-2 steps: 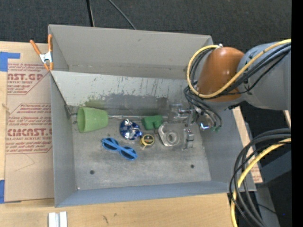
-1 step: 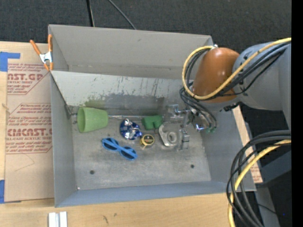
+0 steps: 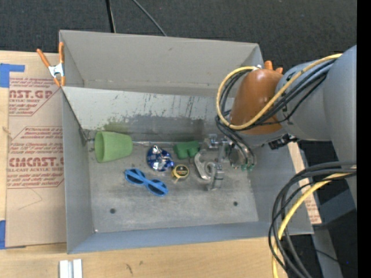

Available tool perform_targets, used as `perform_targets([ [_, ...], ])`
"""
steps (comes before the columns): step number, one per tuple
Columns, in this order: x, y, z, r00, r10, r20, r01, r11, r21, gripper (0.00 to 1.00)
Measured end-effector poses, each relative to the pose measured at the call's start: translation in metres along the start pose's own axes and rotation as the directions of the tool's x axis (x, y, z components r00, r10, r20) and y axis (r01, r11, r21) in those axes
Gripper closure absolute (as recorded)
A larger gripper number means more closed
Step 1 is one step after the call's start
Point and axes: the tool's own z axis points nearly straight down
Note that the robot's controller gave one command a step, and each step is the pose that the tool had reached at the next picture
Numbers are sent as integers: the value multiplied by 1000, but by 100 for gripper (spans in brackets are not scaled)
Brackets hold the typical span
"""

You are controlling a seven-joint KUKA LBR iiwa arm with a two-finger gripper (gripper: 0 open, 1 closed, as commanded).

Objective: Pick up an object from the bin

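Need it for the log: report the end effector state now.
End effector: open or closed cannot be told. It is down in the bin, beside the small yellow-and-black round thing.

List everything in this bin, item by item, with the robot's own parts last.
grey metal bin: one, grey, holds all the loose things.
green plastic cup: one, green, lying on its side at the left of the floor.
blue toy glasses: one pair, blue, floor centre-left, in front of the cup.
crumpled shiny blue-and-white wrapper: one, blue and white, mid-floor.
small round yellow-and-black disc: one, just right of the wrapper.
small green block: one, green, near the back wall, left of the gripper.
gripper: one, silver metal, low over the floor right of the disc.
arm with orange cover: one, grey, with yellow and black cables, at the right.
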Motion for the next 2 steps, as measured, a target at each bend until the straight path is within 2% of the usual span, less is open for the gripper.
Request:
perform_targets([
  [1, 0, 0, 0, 1000, 0, 2, 0, 1000, 1, 0],
  [2, 0, 0, 0, 1000, -1, 1, 1, 1000, 2, 100],
])
